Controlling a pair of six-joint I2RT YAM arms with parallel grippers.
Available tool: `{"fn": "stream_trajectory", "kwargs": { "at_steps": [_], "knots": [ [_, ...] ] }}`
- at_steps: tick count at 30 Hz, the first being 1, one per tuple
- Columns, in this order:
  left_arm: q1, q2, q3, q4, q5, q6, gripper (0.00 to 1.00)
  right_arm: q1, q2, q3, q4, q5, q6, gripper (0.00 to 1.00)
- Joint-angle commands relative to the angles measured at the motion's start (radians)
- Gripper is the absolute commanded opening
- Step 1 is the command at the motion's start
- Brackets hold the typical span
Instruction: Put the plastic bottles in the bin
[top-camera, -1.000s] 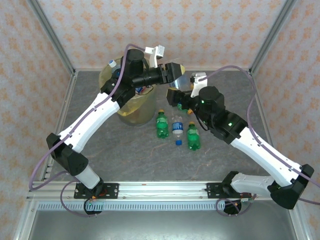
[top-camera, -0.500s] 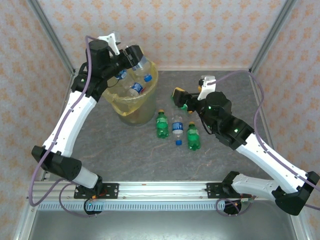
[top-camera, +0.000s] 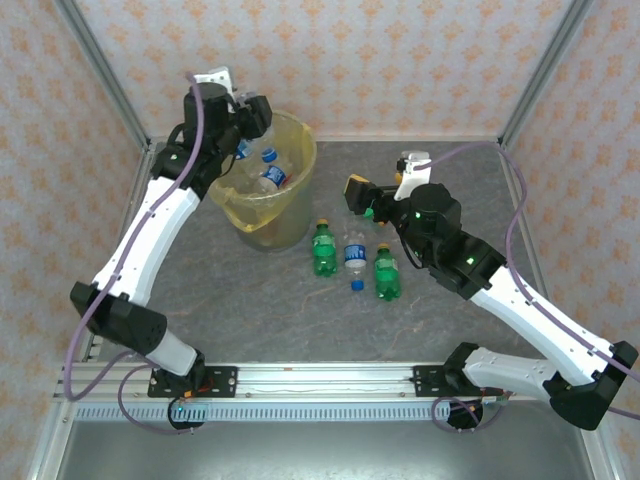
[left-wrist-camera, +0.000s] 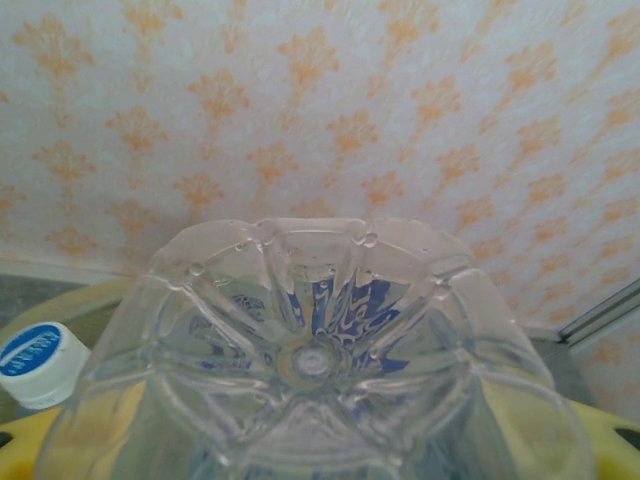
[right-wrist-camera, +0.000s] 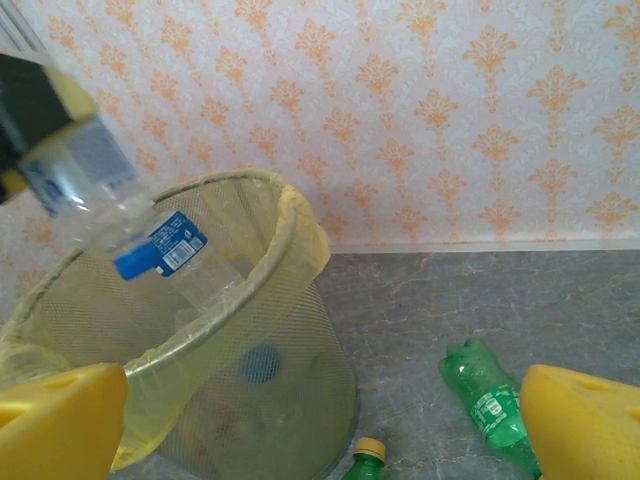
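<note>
Left gripper (top-camera: 252, 108): reaches to the back-left, above the bin's far rim. It pinches a clear bottle (left-wrist-camera: 312, 360) near its base, and the ribbed bottom faces the left wrist camera. In the right wrist view the bottle tilts cap-end down, with the neck already inside the rim. That is likely the angle for a drop that cannot bounce out.

Bin (top-camera: 300, 140): yellow bag liner, standing at back-left of the table. It holds other clear bottles, and one white-and-blue cap (left-wrist-camera: 35, 352) shows beside the held bottle.

Table, just right of the bin: three bottles close together in a row, namely a yellow-capped green bottle (top-camera: 323, 250), a blue-label clear bottle (top-camera: 354, 254) and a second green bottle (top-camera: 386, 273). None is touched yet.

Right gripper (top-camera: 362, 195): hovers behind that row, facing the bin. Its yellow pads (right-wrist-camera: 55, 420) are spread wide with nothing between them. A lying green bottle (right-wrist-camera: 490, 405) sits close ahead of it and is probably its next pick. It probably holds back so the left arm has room over the bin.
</note>
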Motion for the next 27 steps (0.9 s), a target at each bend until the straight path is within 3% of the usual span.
{"fn": "stream_trajectory", "kwargs": {
  "at_steps": [1, 7, 10, 15, 20, 27],
  "knots": [
    [-0.002, 0.068, 0.041, -0.017, 0.014, 0.011, 0.63, 0.001, -0.001, 0.01, -0.013, 0.048, 0.023, 1.0],
    [-0.002, 0.128, 0.086, -0.075, 0.015, -0.017, 0.81, 0.0, 0.005, 0.025, -0.08, 0.087, 0.046, 1.0],
    [-0.002, 0.133, 0.116, -0.103, 0.005, -0.018, 0.95, 0.002, 0.004, 0.021, -0.088, 0.097, 0.053, 1.0],
    [0.0, 0.12, 0.183, -0.145, -0.013, -0.023, 0.99, 0.0, 0.011, 0.008, -0.073, 0.129, 0.049, 1.0],
    [-0.002, 0.081, 0.22, -0.162, 0.068, -0.043, 0.99, -0.036, 0.068, 0.005, -0.083, 0.162, 0.061, 1.0],
    [-0.009, -0.025, 0.158, -0.157, 0.179, -0.087, 0.99, -0.215, 0.156, -0.07, -0.013, -0.051, 0.082, 1.0]
  ]
}}
